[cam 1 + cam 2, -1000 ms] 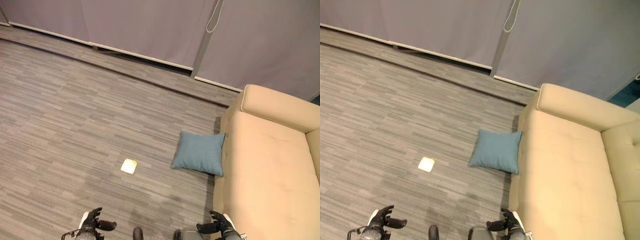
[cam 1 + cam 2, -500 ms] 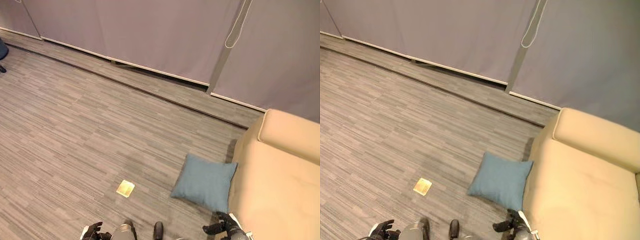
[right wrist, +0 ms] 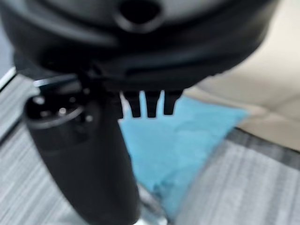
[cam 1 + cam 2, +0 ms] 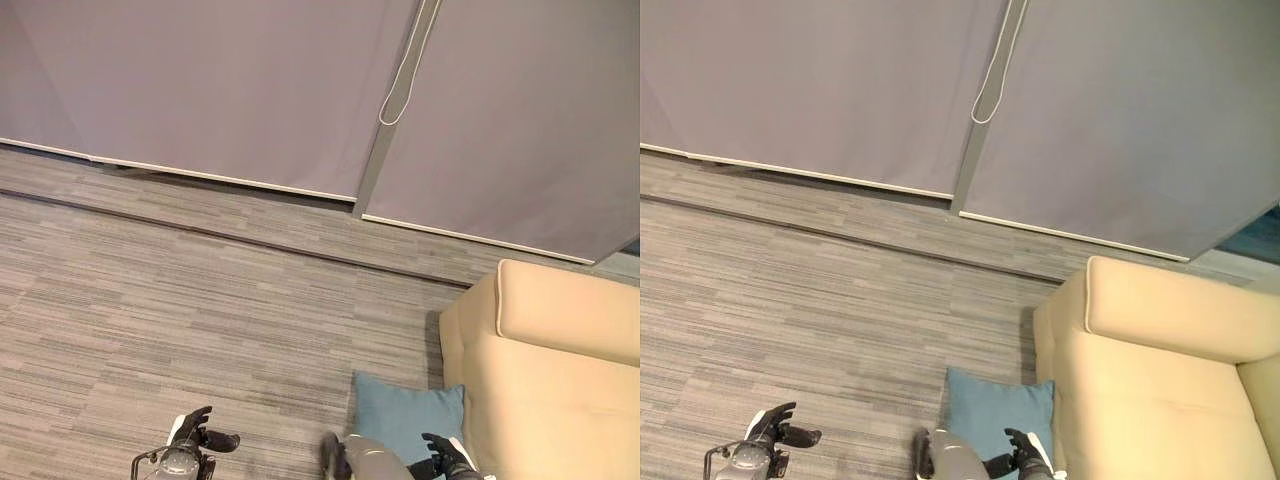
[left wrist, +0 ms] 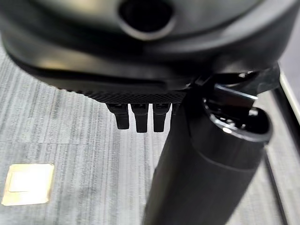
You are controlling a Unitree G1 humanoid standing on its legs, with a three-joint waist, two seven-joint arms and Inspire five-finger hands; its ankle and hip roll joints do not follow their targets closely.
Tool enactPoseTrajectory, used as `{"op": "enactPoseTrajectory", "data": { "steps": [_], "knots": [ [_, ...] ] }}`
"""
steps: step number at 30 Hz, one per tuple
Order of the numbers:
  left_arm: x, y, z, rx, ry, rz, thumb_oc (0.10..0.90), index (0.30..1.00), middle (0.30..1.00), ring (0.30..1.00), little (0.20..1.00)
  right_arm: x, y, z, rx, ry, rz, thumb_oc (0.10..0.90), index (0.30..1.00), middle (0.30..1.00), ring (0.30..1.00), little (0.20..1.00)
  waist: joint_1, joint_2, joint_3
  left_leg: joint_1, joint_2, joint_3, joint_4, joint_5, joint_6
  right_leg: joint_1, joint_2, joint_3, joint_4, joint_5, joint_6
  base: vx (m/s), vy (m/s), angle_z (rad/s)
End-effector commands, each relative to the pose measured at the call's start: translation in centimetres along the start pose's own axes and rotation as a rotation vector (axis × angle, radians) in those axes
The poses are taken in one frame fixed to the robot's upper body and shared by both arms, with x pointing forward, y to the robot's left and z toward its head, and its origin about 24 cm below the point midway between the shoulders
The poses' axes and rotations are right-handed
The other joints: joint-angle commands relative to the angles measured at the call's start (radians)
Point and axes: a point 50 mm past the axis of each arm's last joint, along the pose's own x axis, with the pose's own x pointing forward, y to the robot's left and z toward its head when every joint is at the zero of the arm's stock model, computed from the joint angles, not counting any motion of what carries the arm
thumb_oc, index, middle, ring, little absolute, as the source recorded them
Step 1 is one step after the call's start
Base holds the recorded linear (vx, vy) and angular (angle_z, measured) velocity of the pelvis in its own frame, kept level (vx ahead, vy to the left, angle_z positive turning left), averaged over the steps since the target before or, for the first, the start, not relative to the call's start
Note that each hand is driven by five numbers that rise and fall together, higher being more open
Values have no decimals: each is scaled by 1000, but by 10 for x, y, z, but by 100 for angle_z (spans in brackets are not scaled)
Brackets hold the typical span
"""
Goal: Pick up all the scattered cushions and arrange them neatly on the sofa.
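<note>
Since 0.5 s ago the whole head view is shifted: more curtain is seen, cushion and sofa sit lower in frame, and the floor plate is out of the eye views. Read as camera motion, not object motion; cushion's place vs. sofa is unchanged.

Curtains (image 4: 220,90): grey, two panels hung across the far side, a looped pull cord (image 4: 400,80) hung at the seam between them.

Floor (image 4: 150,310): grey striped carpet, a dark strip run along the curtain foot.

Sofa (image 4: 560,390): beige, at right, armrest nearest the curtains, seat seen toward the lower right.

Cushion (image 4: 405,415): blue, square, laid flat on the floor, one edge touching the sofa's base. It is on the floor, not on the seat. Also seen in the right wrist view (image 3: 187,145), under the R hand, not touched.

L hand (image 4: 195,432): at lower left over bare floor, well apart from the cushion. Fingers relaxed, near straight, thumb out; nothing held. L wrist view: fingertips (image 5: 140,119) seen in a row above carpet.

R hand (image 4: 445,458): at bottom edge, over the cushion's near corner, just beside the sofa. Fingers loosely extended, nothing gripped; fingertips (image 3: 147,107) seen clear of the cloth.

Floor plate (image 5: 28,183): small brass square set in the carpet, seen in L wrist view, near the L hand.
</note>
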Motion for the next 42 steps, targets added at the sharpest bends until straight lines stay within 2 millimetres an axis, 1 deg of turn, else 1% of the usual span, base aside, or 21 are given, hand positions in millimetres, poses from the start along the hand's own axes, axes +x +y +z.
{"op": "enactPoseTrajectory", "data": {
  "steps": [1, 2, 5, 8, 10, 11, 13, 16, 18, 21, 23, 26, 27, 28, 30, 32, 34, 36, 40, 41, 42],
  "knots": [
    [-2, 16, -10, 66, -8, 33, 800, 900, 900, 900, 900, 3, -27, 4, 6, -20, -85, 800, 900, 900, 900, 900, -5, -37, -6, -177, 139, 4, 83, -1, -49, 269, -117, 107, -107, 7, 265, 161, -55, 45],
    [-2, 15, -9, 59, -12, 29, 800, 900, 900, 900, 900, 2, -33, -2, 21, -2, -105, 800, 900, 900, 900, 900, -7, -56, -6, -216, 159, 21, 217, 43, -99, 316, -112, 108, -150, 9, 245, 70, -40, 68],
    [-1, 14, -4, 75, -33, 28, 800, 900, 900, 900, 900, 2, -36, -1, 21, -6, -116, 800, 900, 900, 900, 900, 14, -67, 11, -275, 177, -1, 352, 61, -115, 346, -105, 135, -171, 12, 229, 32, 7, 43],
    [-1, 12, -2, 71, -38, 21, 800, 900, 900, 900, 900, 3, -38, 0, 18, -3, -117, 800, 900, 900, 900, 900, 29, -85, 8, -340, 209, -38, 310, 24, -96, 360, -130, 166, -193, 9, 241, 50, 129, -69],
    [-1, 9, 0, 48, -47, 23, 800, 900, 900, 900, 900, 3, -38, 3, -22, -20, -119, 800, 900, 900, 900, 900, 54, -74, 10, -351, 200, -150, 174, 63, -108, 367, -127, 214, -190, 10, 250, 130, 248, -79],
    [-2, 4, -5, 70, -27, 1, 800, 900, 900, 900, 900, 3, -40, 1, 1, -7, -118, 800, 900, 900, 900, 900, 46, -58, -1, -319, 190, -209, 117, 54, -108, 360, -128, 251, -176, -3, 257, 109, 222, -69],
    [-1, 4, -3, 82, -27, -1, 800, 900, 900, 900, 900, 3, -38, 0, 16, -6, -116, 800, 900, 900, 900, 900, 30, -53, -3, -305, 203, -182, 103, 67, -112, 352, -135, 250, -159, -7, 259, 60, 265, -90],
    [-2, 6, -4, 94, -31, 0, 800, 900, 900, 900, 900, 4, -35, 4, 20, -15, -109, 800, 900, 900, 900, 900, 21, -53, -6, -291, 178, -167, 89, 55, -92, 318, -148, 294, -142, 18, 281, 28, 253, -80],
    [-1, 13, -5, 92, -24, 25, 800, 900, 900, 900, 900, 5, -31, 10, 12, -24, -99, 800, 900, 900, 900, 900, 18, -51, -10, -265, 175, -117, 61, 50, -68, 295, -154, 324, -135, 40, 300, 0, 210, -71],
    [-1, 18, -7, 83, -15, 43, 800, 900, 900, 900, 900, 6, -29, 17, -6, -40, -92, 800, 900, 900, 900, 900, 31, -50, -2, -249, 186, -70, 44, 52, -56, 265, -162, 301, -115, 63, 312, -64, 87, -123],
    [-1, 20, -8, 54, -12, 55, 800, 900, 900, 900, 900, 7, -28, 20, -24, -46, -88, 800, 900, 900, 900, 900, 60, -41, 8, -229, 204, -29, 35, 46, -52, 257, -203, 164, -94, 52, 304, -44, 75, -119],
    [-2, 20, -14, 20, 11, 59, 800, 900, 900, 900, 900, 7, -28, 18, -41, -41, -85, 800, 900, 900, 900, 900, 96, -29, 4, -192, 228, 61, 10, 47, -54, 296, -285, -123, -84, 19, 280, -69, 84, -121],
    [-5, 18, -23, 0, 42, 56, 800, 900, 900, 900, 900, 8, -28, 20, -68, -41, -81, 800, 900, 900, 900, 900, 118, -23, -9, -159, 241, 126, -8, 31, -63, 320, -313, -269, -79, 9, 288, 23, 29, -148],
    [-6, 17, -27, -2, 56, 51, 800, 900, 900, 900, 900, 8, -28, 20, -77, -43, -83, 800, 900, 900, 900, 900, 119, -20, -12, -145, 242, 145, -13, 28, -65, 327, -312, -292, -81, 4, 289, 51, 5, -144],
    [-6, 15, -28, -1, 59, 44, 800, 900, 900, 900, 900, 8, -30, 21, -83, -45, -87, 800, 900, 900, 900, 900, 109, -17, -13, -139, 243, 154, -11, 30, -66, 312, -307, -279, -68, 8, 295, 58, -51, -151],
    [-6, 10, -27, 24, 53, 24, 800, 900, 900, 900, 900, 7, -32, 17, -73, -35, -92, 800, 900, 900, 900, 900, 83, -20, -16, -130, 239, 161, -3, 21, -64, 307, -275, -197, -102, 14, 301, 124, -122, -41],
    [-6, 3, -25, 42, 43, 1, 800, 900, 900, 900, 900, 7, -35, 13, -62, -20, -106, 800, 900, 900, 900, 900, 76, -13, -24, -110, 240, 193, -10, 11, -68, 329, -263, -197, -155, 28, 306, 118, -147, -3],
    [-5, -6, -18, 59, 21, -32, 800, 900, 900, 900, 900, 6, -35, 8, -44, -3, -111, 800, 900, 900, 900, 900, 45, -6, -26, -118, 259, 201, 45, -3, -88, 338, -225, -134, -204, 28, 297, 90, -141, -46],
    [-5, -13, -12, 82, 0, -61, 800, 900, 900, 900, 900, 4, -39, -1, -41, 24, -118, 800, 900, 900, 900, 900, 25, -6, -24, -140, 313, 222, 175, -11, -115, 368, -185, -102, -248, 21, 271, 95, -139, -23],
    [-4, -15, -9, 86, -8, -68, 800, 900, 900, 900, 900, 4, -41, -3, -51, 32, -124, 800, 900, 900, 900, 900, 23, -7, -16, -151, 327, 208, 233, 8, -121, 380, -168, -79, -260, 18, 260, 3, -83, -55],
    [-4, -20, -4, 72, -25, -78, 800, 900, 900, 900, 900, 4, -43, -3, -44, 34, -130, 800, 900, 900, 900, 900, 33, -17, -9, -194, 321, 159, 288, 64, -120, 381, -155, -52, -274, 27, 236, 40, -85, -100]
  ]
}}
